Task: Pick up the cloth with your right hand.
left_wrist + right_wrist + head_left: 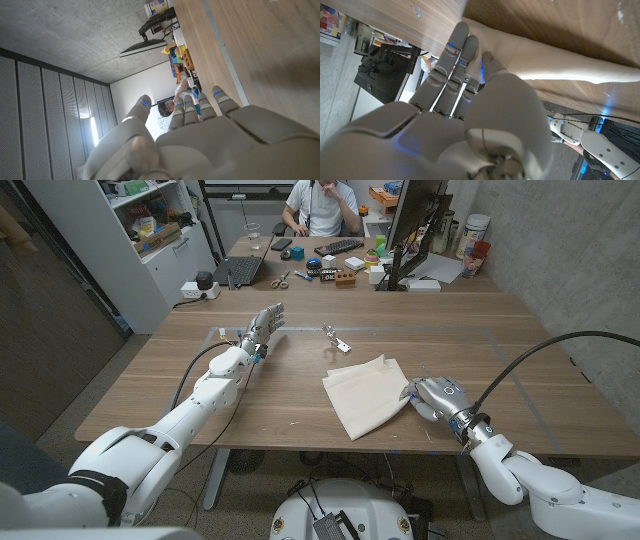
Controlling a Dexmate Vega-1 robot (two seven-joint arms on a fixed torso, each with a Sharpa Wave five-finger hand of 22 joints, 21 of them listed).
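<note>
Cream cloth (365, 394) lies flat on the wooden table (500, 340), a bit right of center, with the right hand (437, 398) at its right edge, fingers (454, 52) closed and gripping the fabric. Left hand (262, 329) rests further back on the left, fingers apart, holding nothing. No containers near the cloth; a small metal clip-like object (337, 340) sits just behind it.

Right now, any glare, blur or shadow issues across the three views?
Head view: even light, sharp; cloth and right hand clear. Left wrist view: bright strip light blown out, left hand close and soft. Right wrist view: the hand fills the foreground, slightly soft, blue glow on it; cloth edge readable.
</note>
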